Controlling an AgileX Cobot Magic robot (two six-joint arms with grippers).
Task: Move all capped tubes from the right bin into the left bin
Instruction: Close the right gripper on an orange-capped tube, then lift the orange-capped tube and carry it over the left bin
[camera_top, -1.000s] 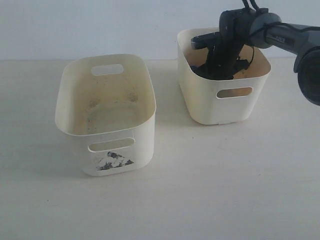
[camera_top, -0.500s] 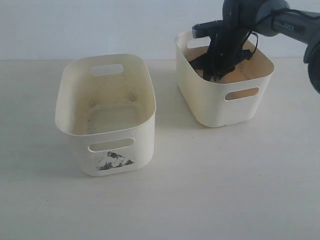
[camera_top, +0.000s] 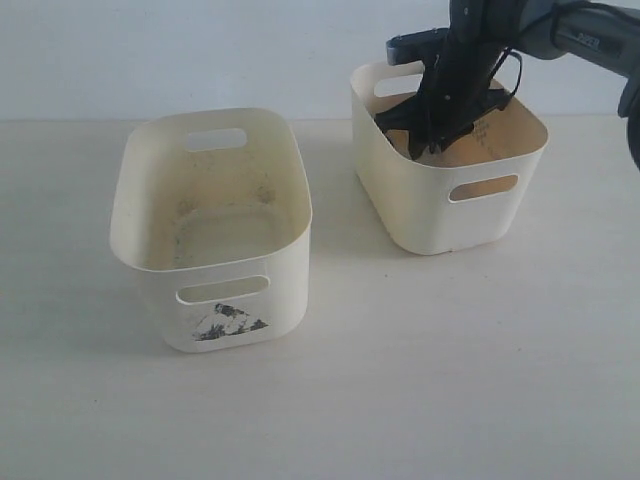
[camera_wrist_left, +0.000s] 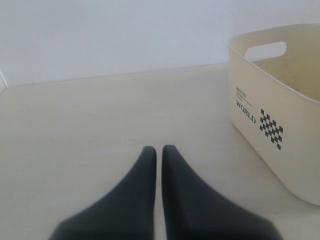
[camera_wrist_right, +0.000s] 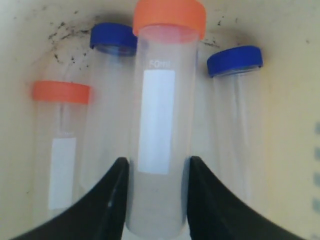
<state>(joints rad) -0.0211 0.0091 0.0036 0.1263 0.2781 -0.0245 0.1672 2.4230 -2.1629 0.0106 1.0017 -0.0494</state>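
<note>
My right gripper (camera_wrist_right: 156, 162) is shut on a clear tube with an orange cap (camera_wrist_right: 159, 100), its fingers pressing both sides of the tube's lower body. Below it lie another orange-capped tube (camera_wrist_right: 60, 130) and two blue-capped tubes (camera_wrist_right: 112, 45) (camera_wrist_right: 235, 60) on the floor of the right bin (camera_top: 420, 200). In the exterior view the right gripper (camera_top: 432, 135) reaches down inside that bin, and the tubes are hidden there. The left bin (camera_top: 290, 260), with the torn sticker, stands with nothing in it. My left gripper (camera_wrist_left: 159, 149) is shut over bare table beside the left bin (camera_wrist_left: 270, 100).
Both bins stand on a pale wooden table (camera_top: 400, 380) against a white wall. The right arm (camera_top: 560, 30) comes in from the upper right. The left bin's outer side wall carries "WORLD" lettering and a checker mark (camera_wrist_left: 271, 129).
The right gripper has risen inside the right bin, and the bin has shifted slightly to the right. The left bin has not moved.
</note>
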